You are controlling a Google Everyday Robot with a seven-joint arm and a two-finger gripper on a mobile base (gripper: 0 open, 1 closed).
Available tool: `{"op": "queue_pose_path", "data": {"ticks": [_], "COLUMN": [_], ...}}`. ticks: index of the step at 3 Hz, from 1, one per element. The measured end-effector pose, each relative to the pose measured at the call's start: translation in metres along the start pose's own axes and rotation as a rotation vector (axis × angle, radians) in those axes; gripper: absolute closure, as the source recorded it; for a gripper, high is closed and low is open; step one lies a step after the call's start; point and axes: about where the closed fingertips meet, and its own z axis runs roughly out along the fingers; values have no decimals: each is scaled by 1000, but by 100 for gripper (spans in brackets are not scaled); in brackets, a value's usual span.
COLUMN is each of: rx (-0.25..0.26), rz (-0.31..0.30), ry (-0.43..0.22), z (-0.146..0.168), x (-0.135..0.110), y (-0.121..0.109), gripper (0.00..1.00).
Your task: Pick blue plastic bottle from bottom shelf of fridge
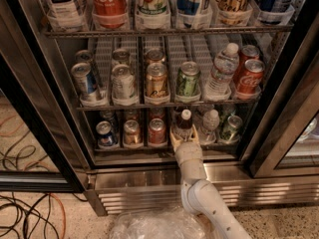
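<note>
The blue plastic bottle (185,124), dark-bodied with a white cap, stands upright on the bottom shelf (134,149) of the fridge (149,179), in a middle lane. My gripper (185,134) reaches in from below, with one tan finger against each side of the bottle's lower body. It is shut on the bottle, which still rests on the shelf. The white arm (199,198) rises from the bottom of the view and hides the bottle's base.
On the bottom shelf a red can (157,131) stands just left of the bottle and a clear water bottle (210,124) just right, then a green can (231,127). The middle rack (149,105) hangs close overhead. The black door frame (279,128) is at right, cables (25,213) on the floor at left.
</note>
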Motion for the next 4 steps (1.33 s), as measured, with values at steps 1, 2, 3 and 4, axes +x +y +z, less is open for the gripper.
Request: {"op": "queue_pose_path", "data": {"ticks": [1, 2, 3, 4], "rx": [10, -2, -36, -37], "rz": [-1, -40, -62, -52], "ry": [-54, -80, -101, -141], "z": [0, 0, -2, -4], "x": [-4, -14, -37, -53], "y": [1, 3, 5, 7], "gripper": [100, 100, 100, 100]}}
